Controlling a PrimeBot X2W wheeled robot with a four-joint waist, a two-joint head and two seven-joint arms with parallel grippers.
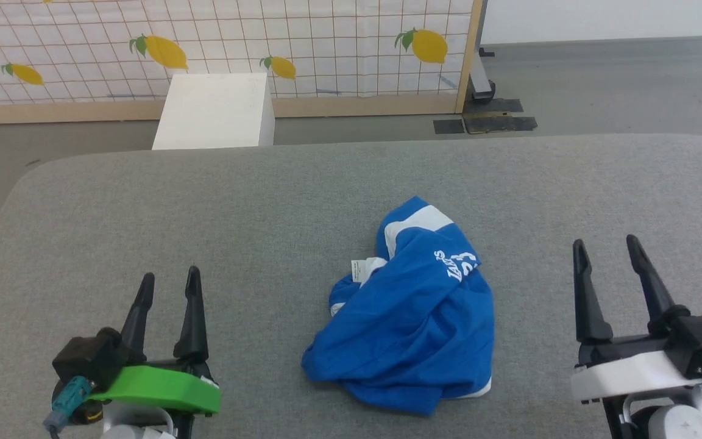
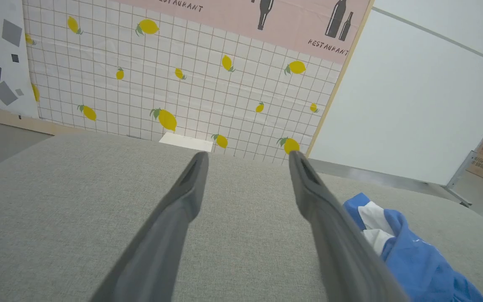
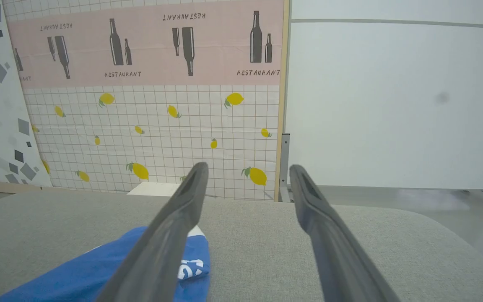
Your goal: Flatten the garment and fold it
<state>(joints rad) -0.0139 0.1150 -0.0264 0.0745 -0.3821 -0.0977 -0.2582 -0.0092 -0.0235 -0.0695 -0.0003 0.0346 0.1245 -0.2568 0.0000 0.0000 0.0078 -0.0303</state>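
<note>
— Grey, woven-looking padding is covering the wide table with its rounded corners. Behind it, a lemon-print tiled panel and a white box are standing on the floor. What is lying on the table?

— The garment, a pair of bright blue shorts, is lying crumpled in a loose heap near the middle. It is sitting between the left gripper and the right gripper, touching neither. Both pairs of long dark fingers are standing apart, holding nothing.

— How is it likely handling?

— It is looking thin, light and limp, probably a little slick, so it is likely drooping and sliding rather than keeping a shape. Folds are overlapping. A white stripe, white lettering and a small white tag are showing on top.

— Where is a good hold?

— I am judging the outer edges best: the near hem on the heap's left and the edge on its right, pinching one layer on each side to spread it.
</note>
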